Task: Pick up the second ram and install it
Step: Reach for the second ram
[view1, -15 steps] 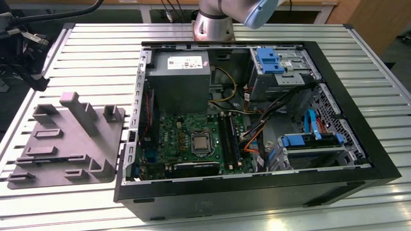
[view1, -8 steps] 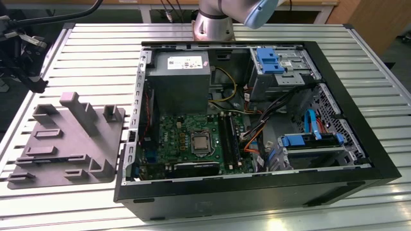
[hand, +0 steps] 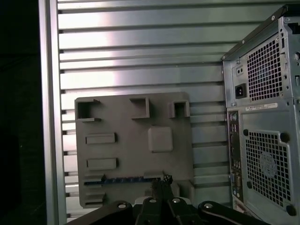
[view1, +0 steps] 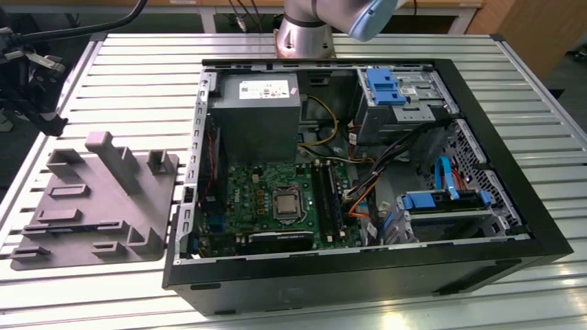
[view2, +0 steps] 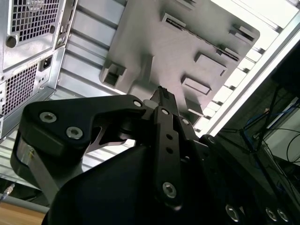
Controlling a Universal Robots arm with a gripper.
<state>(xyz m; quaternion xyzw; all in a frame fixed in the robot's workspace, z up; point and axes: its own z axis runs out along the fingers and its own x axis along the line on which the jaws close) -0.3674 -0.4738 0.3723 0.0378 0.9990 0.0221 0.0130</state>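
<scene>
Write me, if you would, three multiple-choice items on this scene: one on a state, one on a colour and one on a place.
1. The computer case is:
A. shut by a side panel
B. open, its motherboard showing
C. wrapped in foil

2. The plastic drive brackets in the case are:
A. blue
B. green
C. white

3. The second ram lies:
A. on the motherboard
B. on the drive brackets
C. in a slot of the gray fixture

Answers:
1 B, since the exterior view looks straight in at the board.
2 A, as the exterior view shows them blue.
3 C, because the first wrist view shows the stick seated in the fixture's slot.
</scene>
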